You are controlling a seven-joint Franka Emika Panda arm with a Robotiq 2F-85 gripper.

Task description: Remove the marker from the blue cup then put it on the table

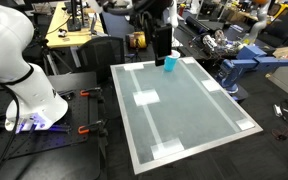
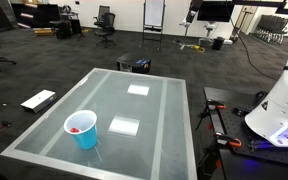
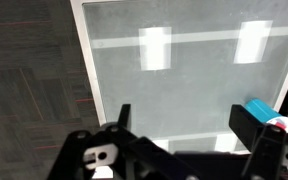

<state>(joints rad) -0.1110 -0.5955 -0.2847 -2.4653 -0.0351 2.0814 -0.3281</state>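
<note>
The blue cup (image 2: 82,131) stands upright near an edge of the table (image 2: 154,120), with the red-pink marker (image 2: 76,128) lying inside it. In an exterior view the cup (image 1: 170,63) sits at the table's (image 1: 184,110) far edge, and my black gripper (image 1: 162,46) hangs high above the table. In the wrist view the gripper (image 3: 182,114) is open and empty over the table top (image 3: 184,80). The cup (image 3: 261,107) shows just outside the right finger, with a bit of pink marker (image 3: 281,124) at its rim. The gripper is in the frame where the marker shows.
White light reflections show on the table top. A wooden desk (image 1: 69,35) and a black chair (image 1: 104,52) stand behind the table, and blue equipment (image 1: 239,70) stands beside it. The robot base (image 1: 24,90) is at the table's side. A flat white board (image 2: 38,100) lies on the floor.
</note>
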